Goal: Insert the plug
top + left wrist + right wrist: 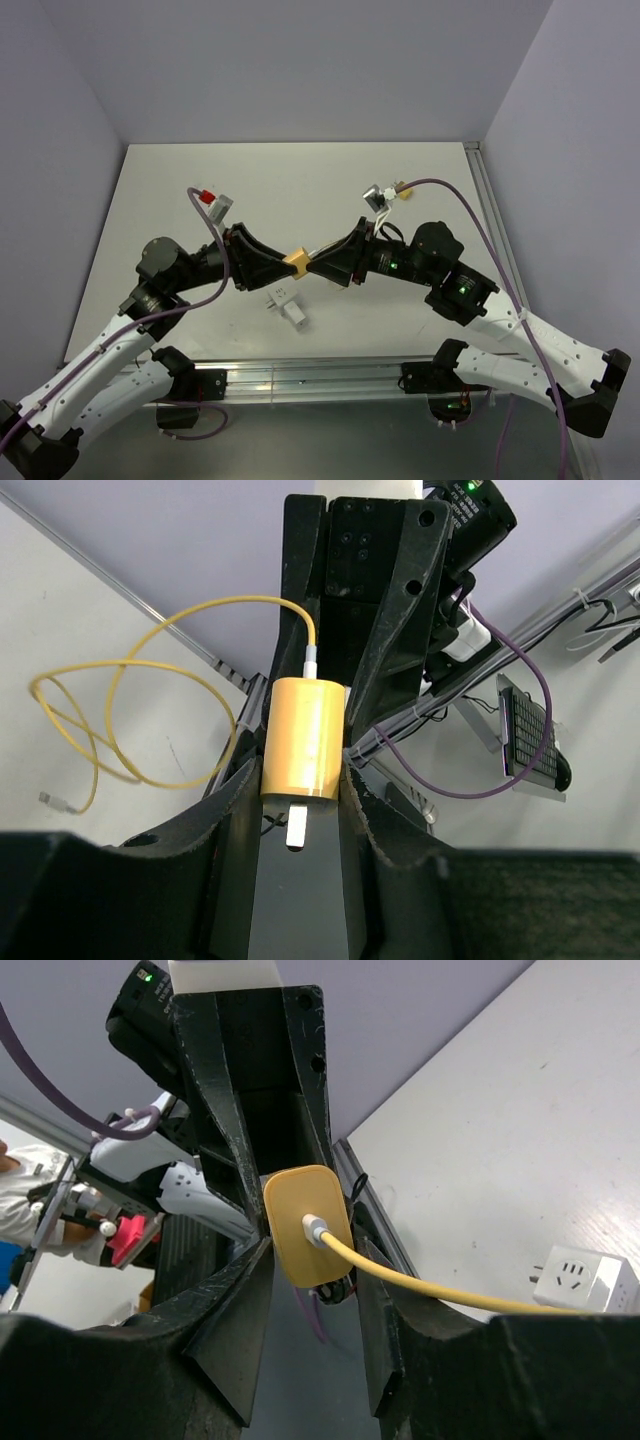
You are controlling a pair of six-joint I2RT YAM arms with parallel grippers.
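Observation:
The plug (pixel 297 262) is a yellow block held in the air between both arms over the middle of the table. In the left wrist view the plug (pixel 303 736) has a metal prong (pixel 297 830) pointing at the camera, and a thin yellow cable (pixel 130 720) leaves its far end. My left gripper (pixel 300 785) is shut on its near end. In the right wrist view the plug (pixel 305 1222) shows its cable end; my right gripper (pixel 312 1250) is opening, with a finger on each side. A white socket block (pixel 287 303) lies on the table below, also in the right wrist view (pixel 585 1278).
An aluminium rail (pixel 320 375) runs along the table's near edge and another (pixel 495 230) along the right side. Purple camera cables (pixel 470 215) arch over both arms. Grey walls close the table at the back and sides.

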